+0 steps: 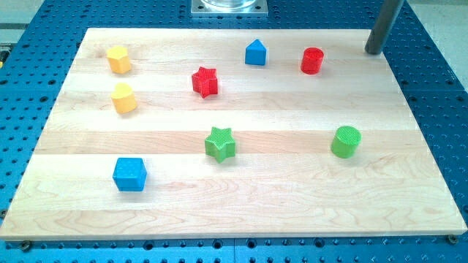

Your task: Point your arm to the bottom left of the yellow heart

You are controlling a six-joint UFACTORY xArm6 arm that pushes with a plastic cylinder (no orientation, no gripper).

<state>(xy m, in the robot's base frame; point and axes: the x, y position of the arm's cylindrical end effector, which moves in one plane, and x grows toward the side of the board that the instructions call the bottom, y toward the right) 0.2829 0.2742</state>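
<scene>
The yellow heart (123, 98) lies at the view's left on the wooden board (241, 212). A second yellow block, roughly hexagonal (118, 59), lies just above it. My tip (374, 52) is at the board's top right corner, far to the right of the yellow heart. The closest block to the tip is the red cylinder (312, 61), to its left, and they do not touch.
A blue house-shaped block (255, 52) and a red star (205, 81) lie near the top middle. A green star (220, 143) is at the centre, a green cylinder (346, 141) at the right, and a blue cube (130, 174) at the bottom left. Blue perforated table surrounds the board.
</scene>
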